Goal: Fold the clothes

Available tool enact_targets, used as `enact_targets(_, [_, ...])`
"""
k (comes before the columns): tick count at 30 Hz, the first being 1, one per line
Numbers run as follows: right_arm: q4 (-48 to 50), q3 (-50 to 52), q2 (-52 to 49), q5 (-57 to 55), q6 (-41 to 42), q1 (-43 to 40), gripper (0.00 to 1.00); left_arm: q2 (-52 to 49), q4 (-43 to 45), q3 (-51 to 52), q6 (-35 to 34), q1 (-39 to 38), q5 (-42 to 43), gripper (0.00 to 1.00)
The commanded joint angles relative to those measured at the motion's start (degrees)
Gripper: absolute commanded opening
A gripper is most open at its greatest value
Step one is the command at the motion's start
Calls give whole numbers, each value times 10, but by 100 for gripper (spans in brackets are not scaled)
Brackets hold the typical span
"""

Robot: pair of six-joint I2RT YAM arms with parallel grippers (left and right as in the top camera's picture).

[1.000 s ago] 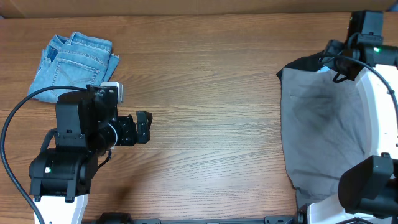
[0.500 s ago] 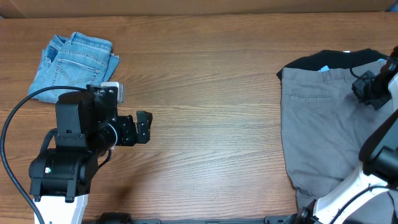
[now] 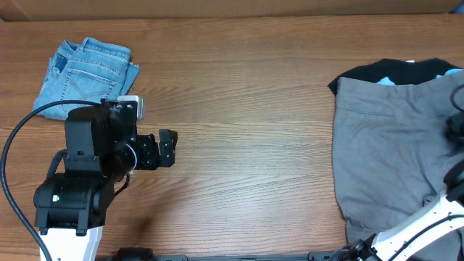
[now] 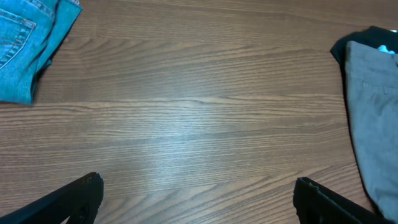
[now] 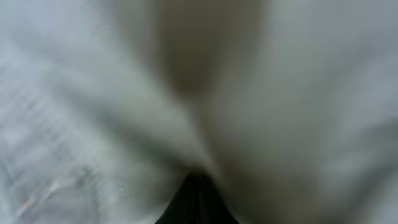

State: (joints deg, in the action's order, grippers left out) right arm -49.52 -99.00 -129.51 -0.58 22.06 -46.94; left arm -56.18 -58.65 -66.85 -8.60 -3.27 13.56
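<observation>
The right arm (image 3: pixel 428 221) has swung out toward the right edge of the bench (image 3: pixel 246 87), and the grey shorts (image 3: pixel 391 152) have slid a little rightward with it. This leaves more of the black T-shirt (image 3: pixel 377 71) showing along their far side. The right pincer (image 3: pixel 456 125) sits at the frame's edge over the shorts. Its own camera sees only blurred pale cloth pressed close, so whether it is clamped on the fabric cannot be told. The left pincer (image 3: pixel 168 148) has not stirred: jaws spread wide, holding nothing, hovering over bare wood near the left. The folded denim (image 3: pixel 87 69) lies untouched at the far left corner. The drift of the shorts suggests the right arm is dragging or repositioning them, so no fold has yet begun.
</observation>
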Motion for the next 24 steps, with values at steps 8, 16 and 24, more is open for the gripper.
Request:
enact_targets(8, [-125,-222,-24,164,-60,-10,8,-1,2,-14,13,2,11,100])
enact_targets(16, [-180,-248,62,264,-119,159,37,-1,6,-14,13,2,9,100])
enact_targets(24, [-156,-158,59,5,-90,396,50,-1,9,-14,13,2,9,100])
